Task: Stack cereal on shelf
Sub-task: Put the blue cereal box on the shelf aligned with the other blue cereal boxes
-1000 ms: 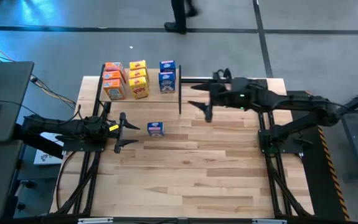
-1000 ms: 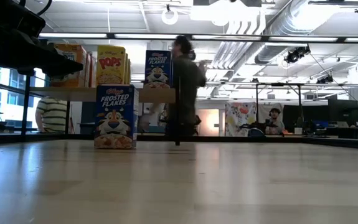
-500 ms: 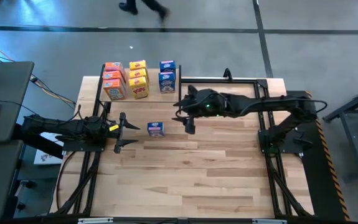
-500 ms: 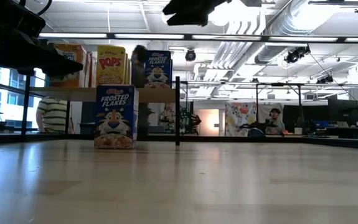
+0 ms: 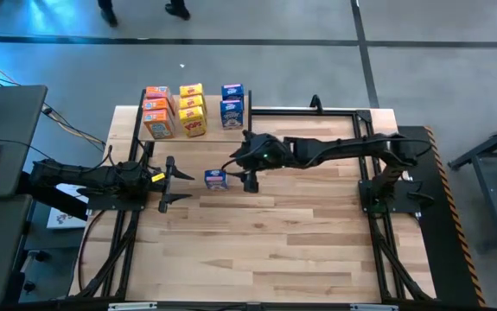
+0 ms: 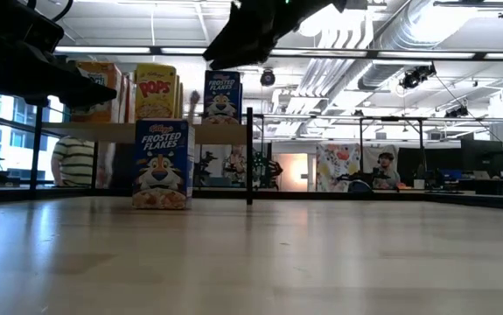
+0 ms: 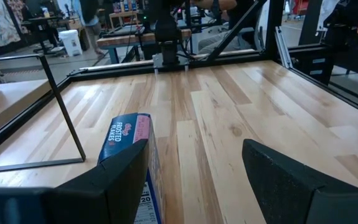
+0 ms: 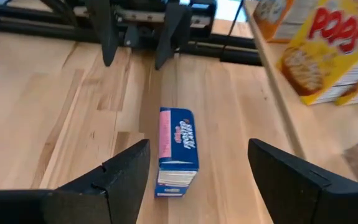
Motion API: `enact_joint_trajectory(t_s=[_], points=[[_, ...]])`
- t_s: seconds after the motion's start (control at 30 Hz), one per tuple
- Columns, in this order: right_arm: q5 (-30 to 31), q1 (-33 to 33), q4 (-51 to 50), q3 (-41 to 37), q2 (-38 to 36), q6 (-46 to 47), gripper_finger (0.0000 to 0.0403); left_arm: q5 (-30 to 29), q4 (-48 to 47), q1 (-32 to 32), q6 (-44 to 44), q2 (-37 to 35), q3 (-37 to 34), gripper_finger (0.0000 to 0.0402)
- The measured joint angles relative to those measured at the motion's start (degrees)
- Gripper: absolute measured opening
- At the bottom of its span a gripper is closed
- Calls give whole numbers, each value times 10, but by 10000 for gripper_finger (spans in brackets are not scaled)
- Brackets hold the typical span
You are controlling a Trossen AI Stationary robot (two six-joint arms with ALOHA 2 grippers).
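Blue box (image 5: 216, 179) upright, table | R claw (image 5: 250, 179) agape beside | L claw (image 5: 172, 183) agape | shelf (image 5: 166, 131) rear boxes part-hidden

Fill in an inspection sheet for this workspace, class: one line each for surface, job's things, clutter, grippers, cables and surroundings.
Surface: plank-patterned wooden table, bare over most of its area.
Job's things: eight cereal boxes stand on the shelf, orange-red, yellow and blue; one blue box stands upright on the table in front of the shelf.
Clutter: nothing seen on the table.
Grippers: left gripper open, low beside the blue box, apart from it; right gripper open, raised, just on the box's other side, empty.
Cables: wires trail off the table's left edge toward a desk.
Surroundings: grey floor; a person's legs at the far edge; a person in a striped shirt behind the shelf.
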Motion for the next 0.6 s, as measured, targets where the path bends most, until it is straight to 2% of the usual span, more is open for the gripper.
enact_joint_trajectory(t_s=[0.6], points=[[-41,-1,77,6,90,-18,266,0,0,0,0,0,0,251]])
